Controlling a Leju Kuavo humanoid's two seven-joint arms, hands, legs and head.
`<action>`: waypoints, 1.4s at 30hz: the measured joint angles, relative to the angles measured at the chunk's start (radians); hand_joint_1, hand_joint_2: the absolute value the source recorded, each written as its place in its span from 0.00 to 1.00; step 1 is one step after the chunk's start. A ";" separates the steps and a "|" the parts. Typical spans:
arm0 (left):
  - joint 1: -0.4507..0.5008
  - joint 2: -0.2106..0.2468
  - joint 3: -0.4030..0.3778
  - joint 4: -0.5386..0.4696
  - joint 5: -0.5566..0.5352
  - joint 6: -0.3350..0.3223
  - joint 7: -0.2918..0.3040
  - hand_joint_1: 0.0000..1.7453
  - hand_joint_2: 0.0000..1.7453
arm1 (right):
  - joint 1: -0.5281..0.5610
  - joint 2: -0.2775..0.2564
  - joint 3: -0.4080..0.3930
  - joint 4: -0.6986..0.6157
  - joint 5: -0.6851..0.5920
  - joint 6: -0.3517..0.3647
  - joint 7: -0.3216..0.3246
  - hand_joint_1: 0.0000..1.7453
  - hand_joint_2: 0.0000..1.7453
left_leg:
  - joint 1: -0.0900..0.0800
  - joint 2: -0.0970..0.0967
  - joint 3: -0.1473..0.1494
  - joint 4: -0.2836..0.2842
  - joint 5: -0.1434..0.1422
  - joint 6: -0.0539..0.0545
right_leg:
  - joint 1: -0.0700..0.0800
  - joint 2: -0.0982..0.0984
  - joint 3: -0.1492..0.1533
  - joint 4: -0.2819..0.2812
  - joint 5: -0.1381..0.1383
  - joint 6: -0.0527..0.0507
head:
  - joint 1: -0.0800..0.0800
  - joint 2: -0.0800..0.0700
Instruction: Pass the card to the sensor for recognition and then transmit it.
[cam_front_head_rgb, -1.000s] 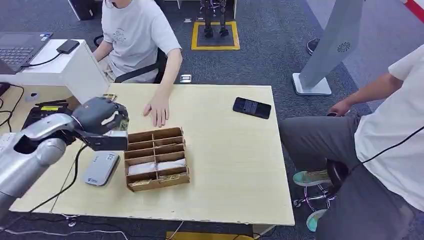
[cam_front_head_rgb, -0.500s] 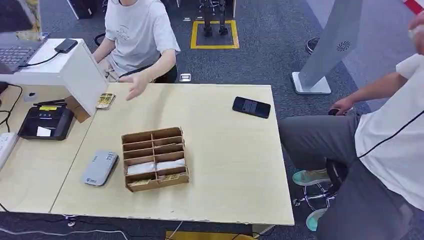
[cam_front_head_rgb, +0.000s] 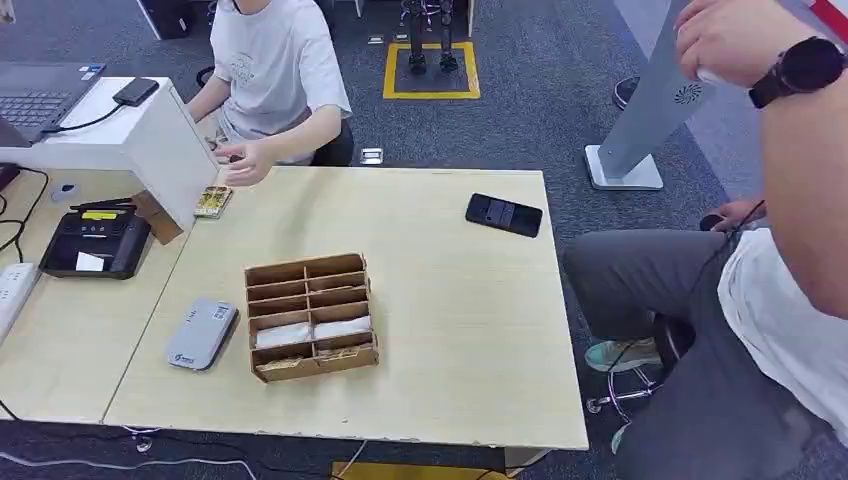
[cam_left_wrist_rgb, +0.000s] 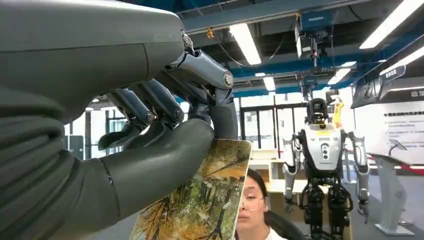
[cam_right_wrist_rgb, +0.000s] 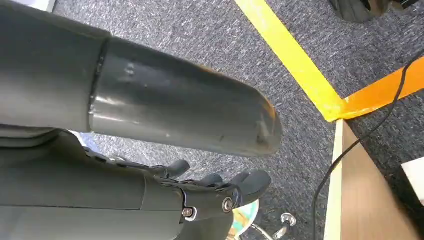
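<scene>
We judge the scan already done: left hand fingers grasp the landscape-printed card aloft, away from the grey sensor pad on the surface; right hand empty, open.

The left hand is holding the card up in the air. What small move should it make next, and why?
Probably move the card toward the seated person's waiting hand. The left hand holds the card raised, its thumb pressing it, while the sensor lies beside the wooden box with nothing on it, so recognition seems already done.
</scene>
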 joint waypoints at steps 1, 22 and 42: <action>-0.001 0.000 0.000 0.000 0.000 0.000 0.000 1.00 1.00 | 0.000 0.000 0.000 0.000 0.000 0.000 0.000 0.00 0.00 | 0.000 0.000 0.000 0.000 0.000 0.000 | 0.000 0.000 0.000 0.000 0.000 0.000 | 0.000 0.000; 0.086 -0.078 -0.068 0.160 -0.362 0.314 -0.029 1.00 1.00 | -0.032 0.006 0.005 -0.011 0.001 -0.037 -0.010 0.00 0.00 | 0.000 -0.004 0.000 0.000 0.003 0.000 | 0.000 -0.003 0.000 0.000 0.002 0.000 | 0.000 0.000; 0.197 -0.318 -0.048 0.479 -0.572 0.336 -0.071 1.00 1.00 | 0.036 -0.001 -0.073 -0.024 -0.137 -0.110 -0.070 0.00 0.00 | -0.001 -0.003 -0.007 0.000 0.006 0.000 | -0.001 -0.003 -0.007 0.000 0.006 0.001 | 0.000 0.000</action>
